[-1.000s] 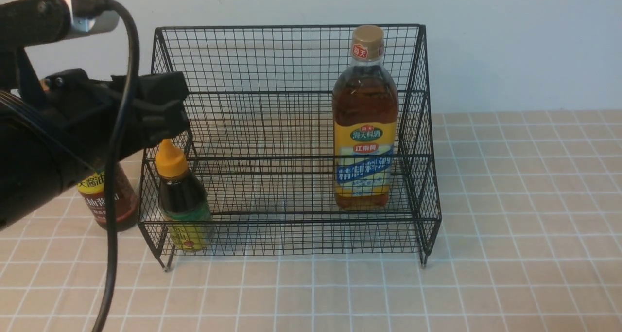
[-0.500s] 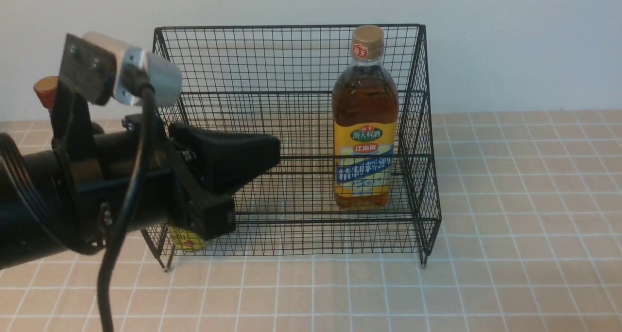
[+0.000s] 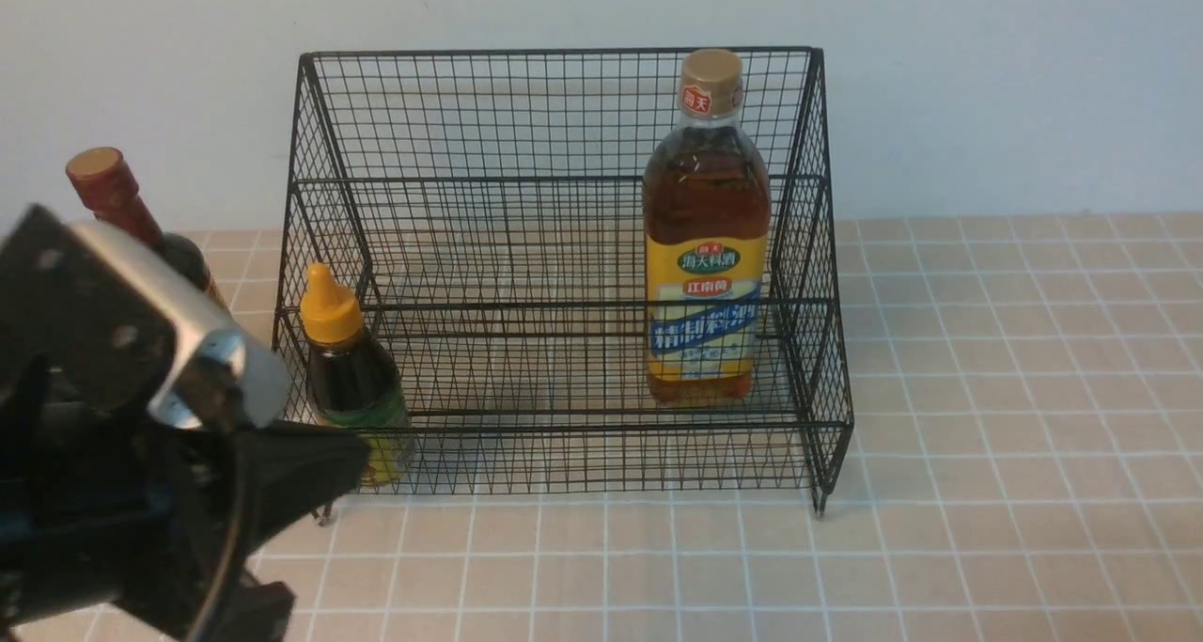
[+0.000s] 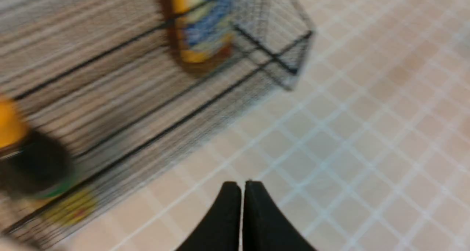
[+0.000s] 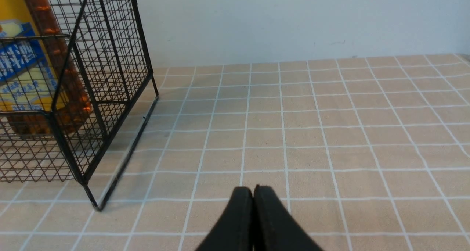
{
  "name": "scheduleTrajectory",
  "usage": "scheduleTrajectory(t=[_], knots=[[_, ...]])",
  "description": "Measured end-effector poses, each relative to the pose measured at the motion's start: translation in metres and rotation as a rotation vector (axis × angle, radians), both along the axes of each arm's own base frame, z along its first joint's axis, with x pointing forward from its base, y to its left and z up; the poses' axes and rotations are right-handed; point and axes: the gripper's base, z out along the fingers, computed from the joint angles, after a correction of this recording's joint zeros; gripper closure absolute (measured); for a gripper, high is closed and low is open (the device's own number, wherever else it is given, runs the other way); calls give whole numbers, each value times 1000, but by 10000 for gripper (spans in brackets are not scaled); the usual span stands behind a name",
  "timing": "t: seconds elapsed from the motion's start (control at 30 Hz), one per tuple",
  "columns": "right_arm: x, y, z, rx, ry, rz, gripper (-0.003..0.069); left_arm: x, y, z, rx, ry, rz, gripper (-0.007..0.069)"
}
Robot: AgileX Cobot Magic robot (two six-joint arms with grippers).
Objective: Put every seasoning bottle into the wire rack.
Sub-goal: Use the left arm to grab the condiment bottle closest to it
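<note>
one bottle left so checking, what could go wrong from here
The dark long-necked bottle is outside the wire rack, close to its left wall and partly hidden by the left arm; reaching in could tip it or snag the mesh. Placed near the small bottle, it may bump it.

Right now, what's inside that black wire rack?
Two bottles stand in the wire rack: the tall amber bottle at right, the small yellow-capped bottle front left. The left arm hides part of its base.
</note>
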Motion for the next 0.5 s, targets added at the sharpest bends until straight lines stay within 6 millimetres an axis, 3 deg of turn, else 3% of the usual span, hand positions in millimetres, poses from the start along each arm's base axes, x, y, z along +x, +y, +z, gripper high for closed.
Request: scheduleTrajectory(t=[0.23, 0.5], knots=[[0, 0, 0, 0, 0, 0, 673, -6, 41, 11, 132, -145, 361, 629], [0, 0, 0, 0, 0, 0, 673, 24, 44, 34, 39, -442, 441, 627]])
